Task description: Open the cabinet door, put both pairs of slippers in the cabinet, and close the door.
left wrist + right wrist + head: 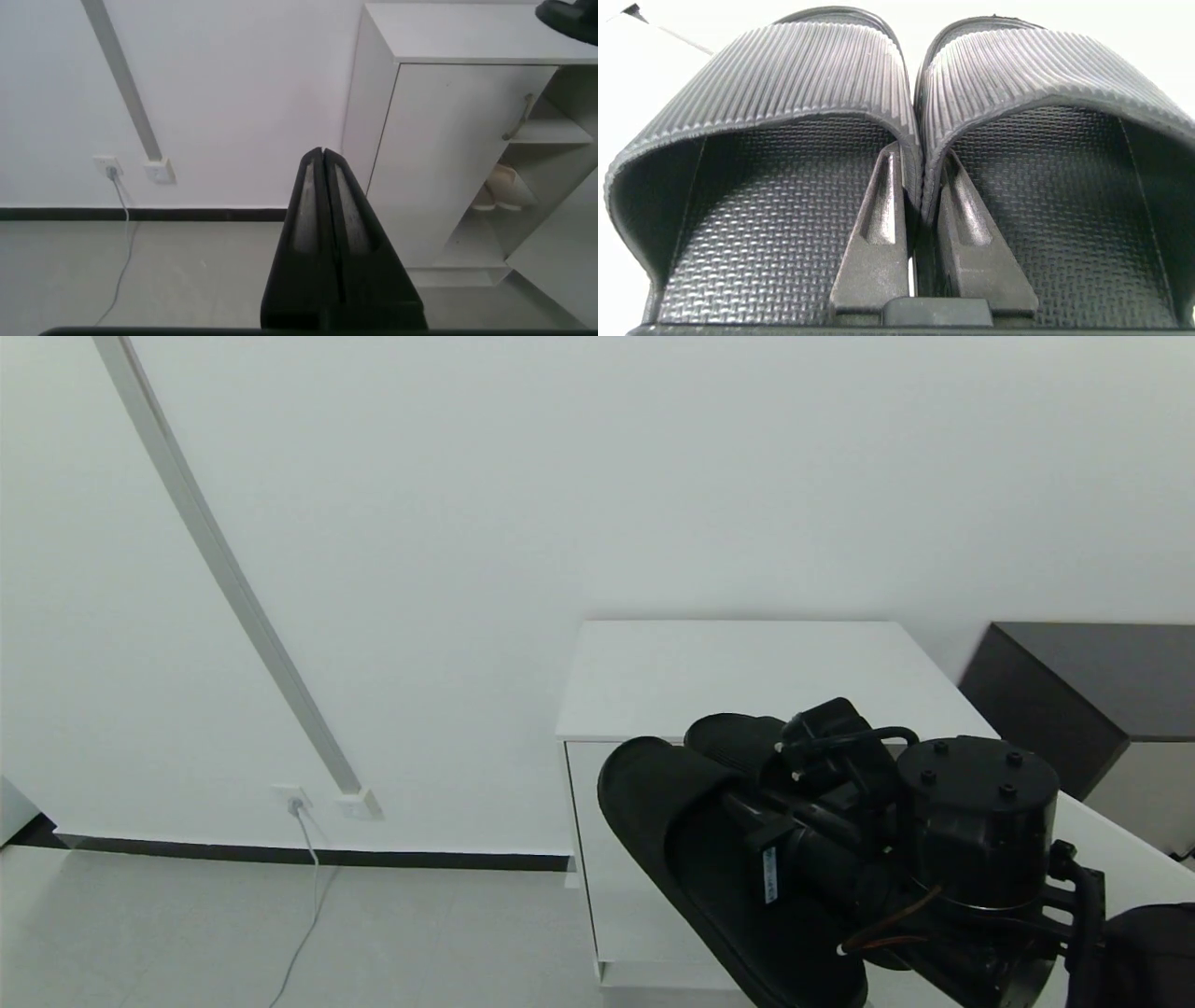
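I see the black slippers (674, 821) held up in front of the white cabinet (738, 674), my right gripper (916, 166) pinching the two straps' inner edges together. My left gripper (323, 159), fingers pressed together with nothing between them, faces the wall and the cabinet's closed left door. A pale pair (505, 188) sits on a lower shelf.

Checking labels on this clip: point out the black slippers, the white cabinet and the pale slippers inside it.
black slippers (653, 803), head view, broad face of the nearer one.
white cabinet (738, 672), head view, its top.
pale slippers (505, 188), left wrist view, the pair's upper side.
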